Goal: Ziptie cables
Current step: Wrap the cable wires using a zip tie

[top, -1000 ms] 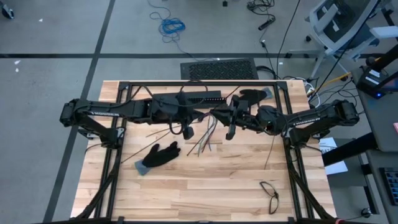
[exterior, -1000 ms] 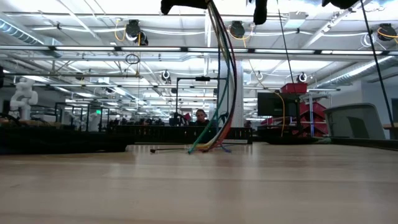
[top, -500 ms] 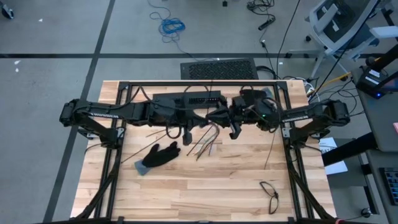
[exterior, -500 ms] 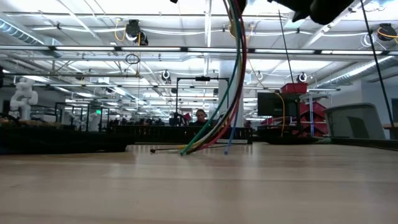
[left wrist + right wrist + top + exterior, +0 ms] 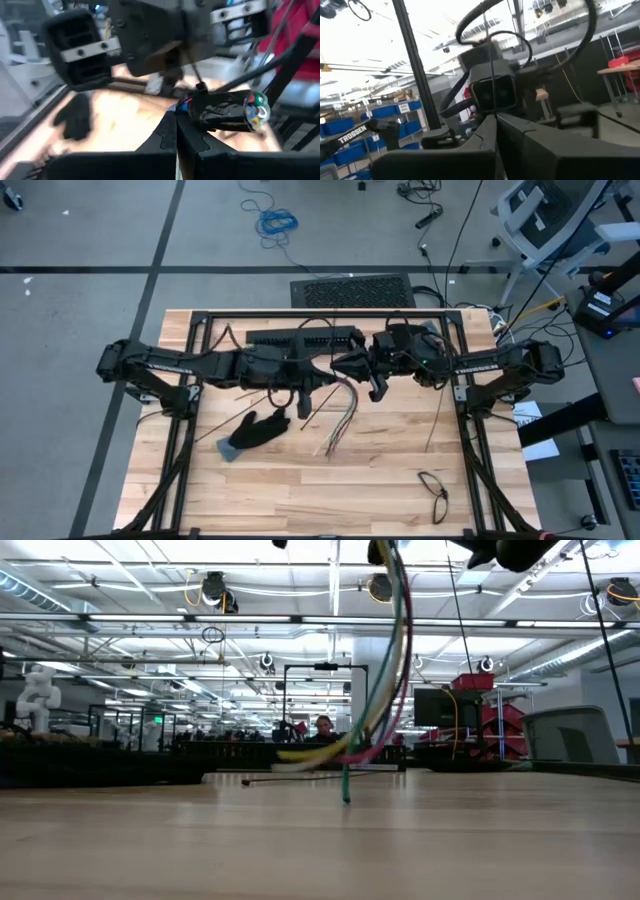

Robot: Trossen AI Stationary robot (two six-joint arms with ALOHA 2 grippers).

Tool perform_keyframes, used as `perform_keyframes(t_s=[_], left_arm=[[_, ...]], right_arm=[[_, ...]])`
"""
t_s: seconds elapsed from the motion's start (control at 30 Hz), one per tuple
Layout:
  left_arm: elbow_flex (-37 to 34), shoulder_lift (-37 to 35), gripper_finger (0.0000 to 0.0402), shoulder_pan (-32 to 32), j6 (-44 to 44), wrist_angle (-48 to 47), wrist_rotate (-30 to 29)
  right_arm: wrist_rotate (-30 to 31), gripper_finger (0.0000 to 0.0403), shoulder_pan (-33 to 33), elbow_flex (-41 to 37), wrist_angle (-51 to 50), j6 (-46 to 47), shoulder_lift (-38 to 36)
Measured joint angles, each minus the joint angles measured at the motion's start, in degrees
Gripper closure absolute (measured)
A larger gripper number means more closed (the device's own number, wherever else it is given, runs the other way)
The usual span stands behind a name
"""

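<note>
Coloured cables (image 5: 340, 412) hang over the table's middle (loose ends near the wood), their bundled end pinched in the closed left gripper (image 5: 176, 131), the right gripper (image 5: 496, 120) closed just beside it.

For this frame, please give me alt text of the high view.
Both grippers, left and right, meet above mid-table with the cables trailing from between them toward the front. A black glove lies left, eyeglasses front right.
</note>
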Motion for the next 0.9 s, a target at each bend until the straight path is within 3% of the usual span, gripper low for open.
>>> perform_keyframes(t_s=[0.2,0.3,0.43,0.9], left_arm=[[-12.7,-1.0,0.0401,-1.8,-12.3,21.5,-1.7],[-17.3,-3.4,0.0401,-2.9,-15.7,26.8,-5.2],[-19.2,-4.7,0.0402,-4.1,-17.2,26.3,-10.1],[-19.3,-4.3,0.0402,-2.7,-14.2,26.1,-10.7]], right_arm=[[1.7,0.0403,-0.5,-0.1,-4.3,-1.9,-1.6],[3.7,0.0403,-0.6,-0.1,-5.7,-3.5,-3.0],[4.7,0.0402,-1.0,-0.1,-8.0,-4.1,-3.9],[6.7,0.0402,-1.0,0.0,-10.6,-4.3,-4.1]])
